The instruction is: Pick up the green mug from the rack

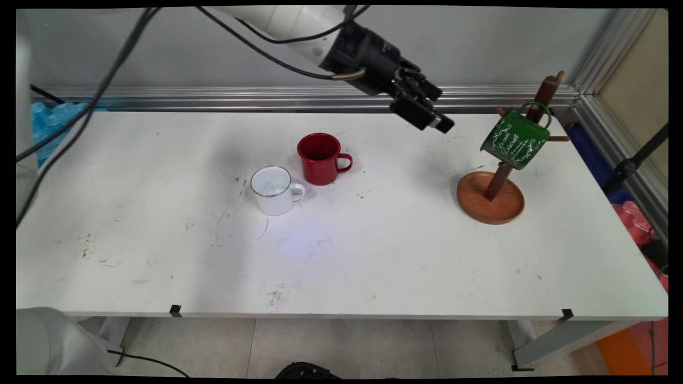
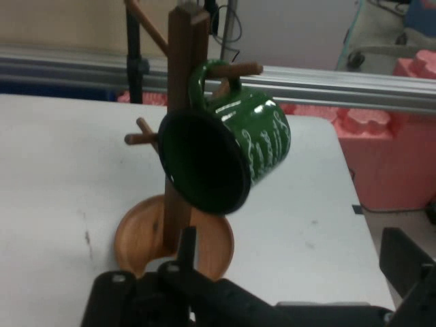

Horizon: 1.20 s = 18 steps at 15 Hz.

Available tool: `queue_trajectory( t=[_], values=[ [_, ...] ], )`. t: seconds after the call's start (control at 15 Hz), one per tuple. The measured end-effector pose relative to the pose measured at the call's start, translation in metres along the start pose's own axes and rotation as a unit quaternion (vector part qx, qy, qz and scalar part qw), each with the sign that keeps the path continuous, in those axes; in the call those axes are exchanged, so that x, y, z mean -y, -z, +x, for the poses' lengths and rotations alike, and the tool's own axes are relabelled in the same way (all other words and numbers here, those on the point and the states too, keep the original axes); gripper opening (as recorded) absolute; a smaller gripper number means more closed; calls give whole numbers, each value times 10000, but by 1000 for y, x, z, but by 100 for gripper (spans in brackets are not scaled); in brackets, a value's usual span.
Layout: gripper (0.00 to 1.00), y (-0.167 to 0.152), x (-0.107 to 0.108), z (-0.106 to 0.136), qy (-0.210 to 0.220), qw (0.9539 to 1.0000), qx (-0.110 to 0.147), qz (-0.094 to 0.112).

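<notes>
Hanging tilted on wooden mug tree (image 1: 497, 181), green mug (image 1: 514, 140), mouth toward open gripper (image 1: 435, 120)

The main view stands above the table's (image 1: 160, 256) near edge, looking down and across it to the wall behind, taking in the whole top. The mug tree (image 1: 499, 176) sits toward its right. The hand view rides on the gripper (image 2: 286, 293), raised off the table to the left of the mug tree, and looks close at it from the side, into the open mouth of the green mug (image 2: 225, 153). Both views share the mug tree, its mug and the table around its base.
</notes>
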Motion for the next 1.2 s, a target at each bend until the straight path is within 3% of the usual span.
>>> queue_trajectory(
  t=[0.53,1.2],
  values=[
    [100,-40,37,3,-25,9989,-128,-445],
    [100,-79,63,0,-10,9954,-231,-931]
  ],
)
